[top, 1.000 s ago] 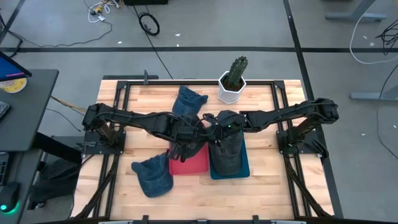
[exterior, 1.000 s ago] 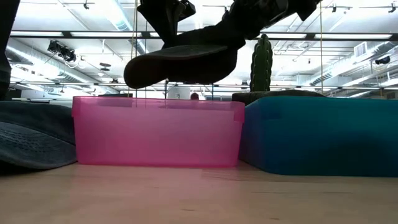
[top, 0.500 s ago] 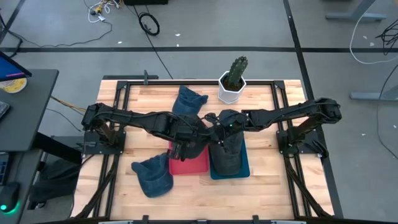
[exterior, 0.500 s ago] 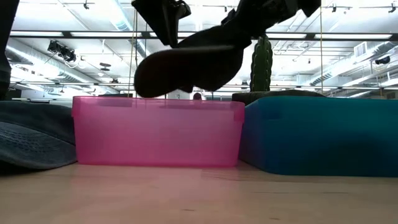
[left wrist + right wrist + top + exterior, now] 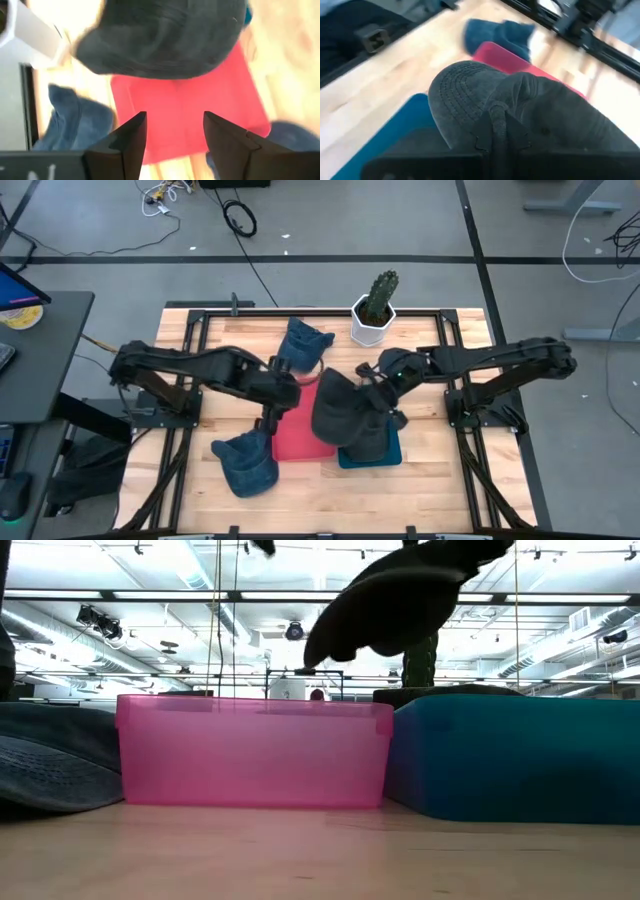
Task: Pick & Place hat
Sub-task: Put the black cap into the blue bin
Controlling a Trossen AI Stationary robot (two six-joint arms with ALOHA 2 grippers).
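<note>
A dark grey hat (image 5: 335, 412) hangs in the air over the seam between the red bin (image 5: 300, 438) and the teal bin (image 5: 385, 455), with my right gripper (image 5: 380, 394) shut on it. In the low view the dark grey hat (image 5: 400, 602) is well above both bins. My left gripper (image 5: 268, 418) stands open above the red bin's left edge; in the left wrist view the left gripper (image 5: 175, 131) has nothing between its fingers. A second dark hat (image 5: 368, 442) lies in the teal bin. My right gripper pinches a gathered fold of the hat's crown (image 5: 495, 117) between its two fingers, next to the stitched brim (image 5: 456, 90). The fingers come slanting down from the table's right. The hat is lifted clear, its brim toward the table's left.
A blue denim hat (image 5: 245, 465) lies on the table near the front left of the red bin, another denim hat (image 5: 302, 343) behind it. A cactus in a white pot (image 5: 375, 315) stands at the far edge.
My left gripper has opened, let go of the dark grey hat and drawn back up and toward the table's left. My right gripper has risen and pulled back toward the right, carrying the hat from over the red bin toward the teal bin, higher than before.
</note>
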